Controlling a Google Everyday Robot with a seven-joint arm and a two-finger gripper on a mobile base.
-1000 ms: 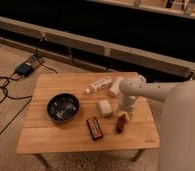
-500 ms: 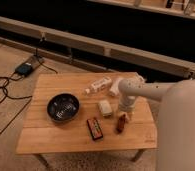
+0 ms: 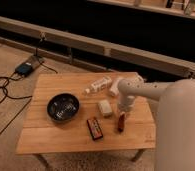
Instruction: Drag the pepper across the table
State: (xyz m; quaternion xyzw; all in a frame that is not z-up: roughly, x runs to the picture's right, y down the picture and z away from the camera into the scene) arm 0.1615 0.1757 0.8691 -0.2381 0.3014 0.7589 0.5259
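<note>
The pepper [image 3: 121,122] is a small reddish-brown tapered thing lying on the light wood table [image 3: 51,137], near its right front part. My gripper [image 3: 123,113] hangs from the white arm [image 3: 141,90] and points down right over the pepper's upper end, touching or nearly touching it. The arm reaches in from the right, over the table's right side.
A dark bowl [image 3: 63,107] sits left of centre. A flat black-and-red packet [image 3: 95,128] lies near the front. A small white block [image 3: 105,107] sits just left of the gripper. A white bottle [image 3: 98,85] lies at the back. Cables and a blue box [image 3: 25,68] are on the floor at left.
The arm and gripper have shifted slightly; the pepper stays in about the same place under the gripper.
</note>
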